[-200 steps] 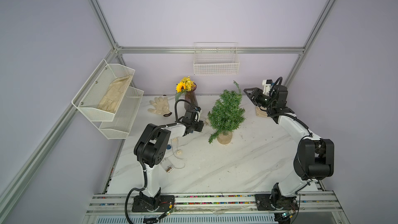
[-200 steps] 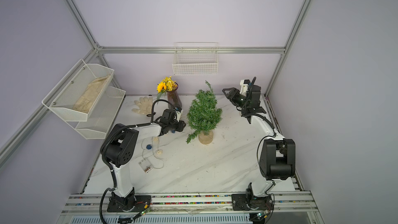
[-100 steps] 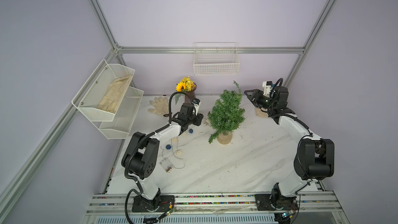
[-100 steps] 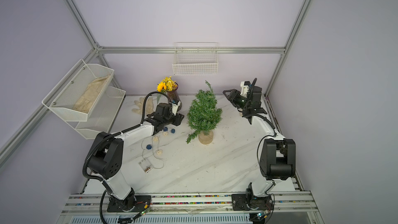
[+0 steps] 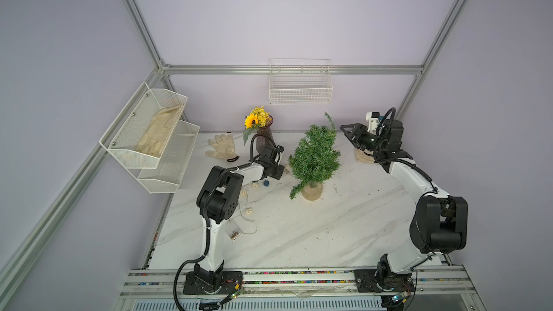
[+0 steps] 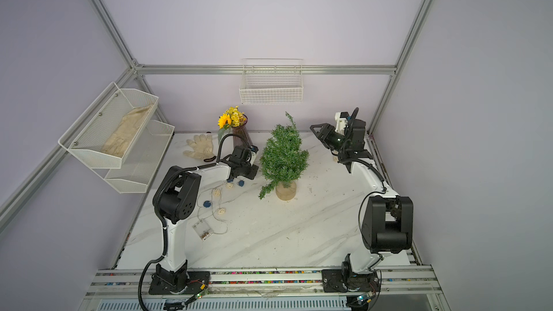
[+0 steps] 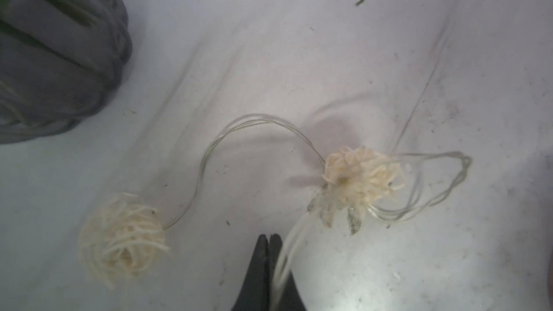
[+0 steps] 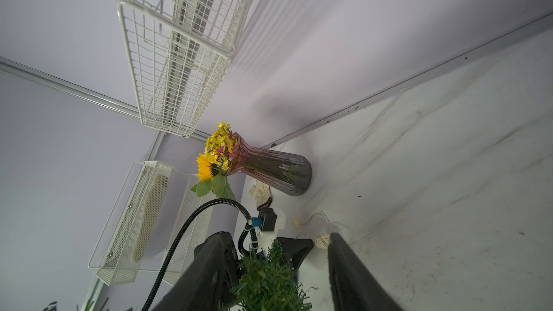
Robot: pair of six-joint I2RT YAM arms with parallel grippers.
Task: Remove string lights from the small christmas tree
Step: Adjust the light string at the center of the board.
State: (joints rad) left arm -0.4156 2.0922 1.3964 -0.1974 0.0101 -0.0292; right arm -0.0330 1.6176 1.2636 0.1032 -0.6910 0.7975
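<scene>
Scanning from the left, find the left gripper [image 5: 276,172] low over the table [image 5: 329,234], just in front of the dark vase [image 5: 263,142] and near the left flank of the small christmas tree [image 5: 314,157]. Note its fingers [image 7: 260,264] pressed fully together in the left wrist view, with a strand of the string lights [image 7: 362,175] running down beside one finger; cannot tell whether pinched or merely alongside. Judge this low, closed posture as suited to dragging the loose end clear of the branches. Locate the rest of the string lights in both top views, spread slack on the table between the left arm and the tree, ending at the clear battery box [image 5: 233,230] toward the front edge. See no wire or balls on the foliage from these angles; treat removal as apparently complete, far side unverified. Farther right, find the right gripper [image 5: 347,134] high beside the bent top sprig, apart from it, jaws partly open and empty, presumably placed to steady the tree.
</scene>
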